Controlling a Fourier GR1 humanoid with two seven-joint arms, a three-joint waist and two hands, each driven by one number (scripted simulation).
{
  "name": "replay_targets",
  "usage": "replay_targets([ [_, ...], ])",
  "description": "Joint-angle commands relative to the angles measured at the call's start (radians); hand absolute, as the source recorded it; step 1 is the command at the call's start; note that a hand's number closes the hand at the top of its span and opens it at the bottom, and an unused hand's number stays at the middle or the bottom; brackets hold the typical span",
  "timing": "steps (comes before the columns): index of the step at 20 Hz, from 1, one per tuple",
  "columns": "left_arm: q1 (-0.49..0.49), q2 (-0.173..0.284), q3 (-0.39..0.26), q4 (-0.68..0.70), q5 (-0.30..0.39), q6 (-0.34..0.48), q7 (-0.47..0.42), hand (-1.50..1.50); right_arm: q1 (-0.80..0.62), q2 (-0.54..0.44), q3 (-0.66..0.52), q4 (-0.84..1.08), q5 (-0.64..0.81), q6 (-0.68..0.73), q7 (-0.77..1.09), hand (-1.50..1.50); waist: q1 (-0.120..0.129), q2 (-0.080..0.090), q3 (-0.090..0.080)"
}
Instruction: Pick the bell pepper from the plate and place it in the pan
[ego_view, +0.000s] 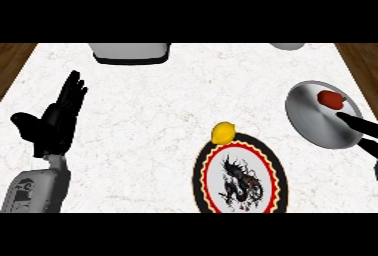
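Red pepper (331, 99) sits in the pan (314, 120), far right of counter (184, 100). Right hand (359, 126) just beside it at the pan's edge, mostly cut off; fingers look straight, holding nothing. Left hand (53, 122) rests open, fingers up, at left. Plate (240, 175) w/ lemon (223, 132) at its top rim.

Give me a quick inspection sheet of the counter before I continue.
Surface: white marbled counter, wood at both sides.
Job's things: red bell pepper lies in the silver pan; patterned plate holds none.
Clutter: yellow lemon at the plate's far rim; grey appliance and pale object at far edge.
Hands: left hand open, resting; right hand over the pan, mostly out of view.
Cables: nothing seen.
Surroundings: nothing seen.
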Motion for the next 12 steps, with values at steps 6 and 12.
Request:
replay_targets([
  [6, 0.062, 0.021, 0.035, -0.039, 0.026, -0.013, 0.009, 0.0, 0.277, 0.119, 0.005, -0.349, -0.156, 0.302, -0.059, -1.5, -0.047, -0.022, -0.006],
  [12, 0.042, 0.049, 0.065, -0.014, 0.037, -0.021, 0.015, 0.0, 0.509, 0.215, 0.037, -0.721, -0.195, 0.373, 0.037, -1.5, -0.064, -0.02, -0.008],
])
